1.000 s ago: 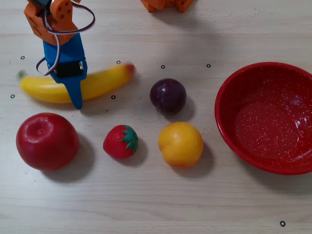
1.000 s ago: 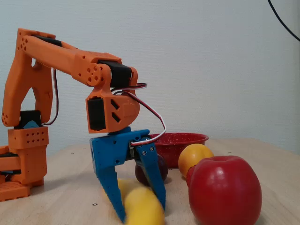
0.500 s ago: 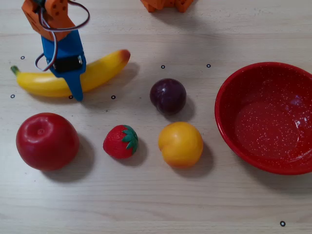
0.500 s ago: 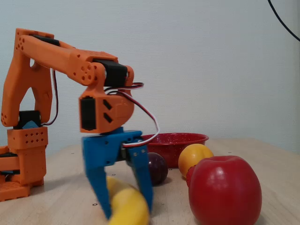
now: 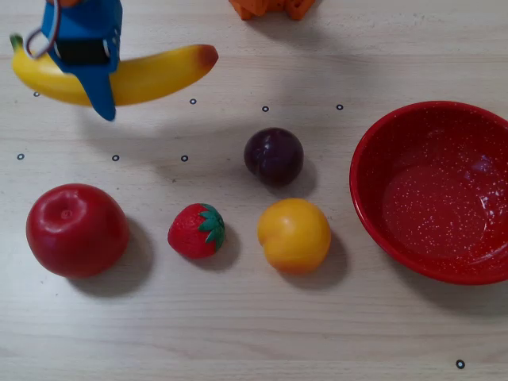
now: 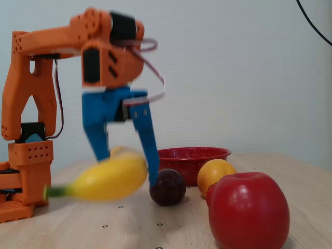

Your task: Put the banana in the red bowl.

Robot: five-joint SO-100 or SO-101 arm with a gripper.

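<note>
Blue and two-fingered, the tool (image 6: 127, 168) hangs from an orange arm (image 6: 62, 46) and has its fingers closed around the banana (image 6: 109, 179), one finger on each side of the fruit's thick middle. In the fixed view the banana looks lifted clear of the table (image 6: 290, 171), tilted with its green stem end drooping low toward the left of that view, and it is slightly blurred. In the overhead view the banana (image 5: 159, 73) lies across the upper left, stem at the far left, reddish-brown tip pointing right, with the tool (image 5: 87, 55) covering its midsection. The red bowl (image 5: 373, 135) sits at the right edge of the overhead view, well apart from the banana, and appears empty. Between them on the table are a dark plum (image 5: 274, 155), an orange-yellow fruit (image 5: 294, 235), a strawberry (image 5: 196, 231) and a large red apple (image 5: 76, 229). The banana looks like a glossy hollow toy, so it is probably light and stiff, but its smooth curved skin may be slippery and could swivel or slide between the fingers. A hold near the middle, where it is thickest and balanced, seems the sounder place; the droop suggests the grip sits a little off balance, so a gentle carry over the other fruit would be wise.
</note>
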